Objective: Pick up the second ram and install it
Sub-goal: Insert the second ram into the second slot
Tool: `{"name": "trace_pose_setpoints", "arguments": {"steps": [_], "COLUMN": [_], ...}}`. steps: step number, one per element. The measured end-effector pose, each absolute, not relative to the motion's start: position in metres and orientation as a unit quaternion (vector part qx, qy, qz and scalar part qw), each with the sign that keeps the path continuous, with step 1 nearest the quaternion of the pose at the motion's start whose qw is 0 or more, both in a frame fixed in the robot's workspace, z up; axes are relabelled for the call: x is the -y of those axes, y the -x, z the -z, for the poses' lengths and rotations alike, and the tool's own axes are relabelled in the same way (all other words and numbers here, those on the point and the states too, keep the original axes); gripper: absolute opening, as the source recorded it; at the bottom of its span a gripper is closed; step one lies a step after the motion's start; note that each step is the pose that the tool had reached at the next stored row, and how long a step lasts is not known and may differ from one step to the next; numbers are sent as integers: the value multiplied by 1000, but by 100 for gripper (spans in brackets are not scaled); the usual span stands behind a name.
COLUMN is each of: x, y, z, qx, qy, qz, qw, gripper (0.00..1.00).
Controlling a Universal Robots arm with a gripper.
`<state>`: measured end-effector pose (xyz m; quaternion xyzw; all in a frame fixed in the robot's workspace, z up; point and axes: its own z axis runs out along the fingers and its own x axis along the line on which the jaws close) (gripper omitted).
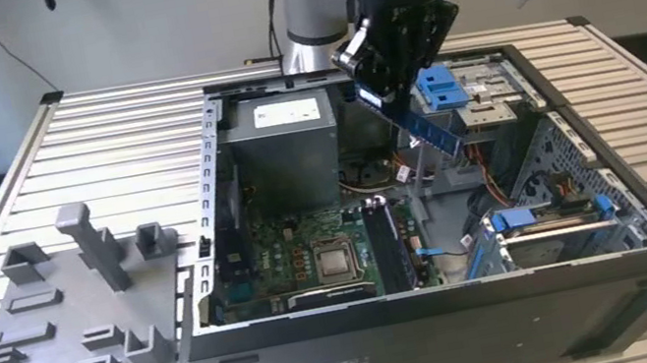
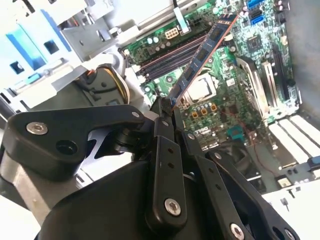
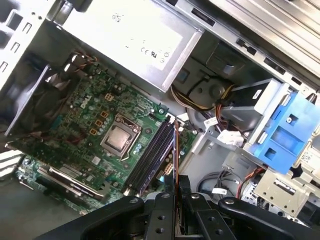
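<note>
The second ram (image 1: 432,129), a thin, flat, dark bluish memory stick, hung in the air above the open black metal computer case (image 1: 454,313). The arm's black gripper (image 1: 378,92) was clamped partway along it. The stick sloped down towards the green motherboard (image 1: 293,237), well clear of it. In the first wrist view it showed edge-on, roughly in line with the long black memory slots (image 3: 150,155) beside the silver processor (image 3: 119,140), probably so its edge could meet a slot. Bright blue plastic drive clips (image 1: 441,86) sat just behind. A grey plastic tray (image 1: 58,333) lay outside the case on the slatted metal table (image 1: 94,162).
</note>
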<state>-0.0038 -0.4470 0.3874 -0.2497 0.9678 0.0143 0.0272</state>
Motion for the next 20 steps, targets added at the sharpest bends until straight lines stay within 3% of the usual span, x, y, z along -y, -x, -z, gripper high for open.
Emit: {"name": "trace_pose_setpoints", "arguments": {"steps": [20], "x": [447], "y": [4], "z": [-385], "qx": [-996], "qy": [80], "qz": [-9], "qw": [29], "gripper": [14]}}
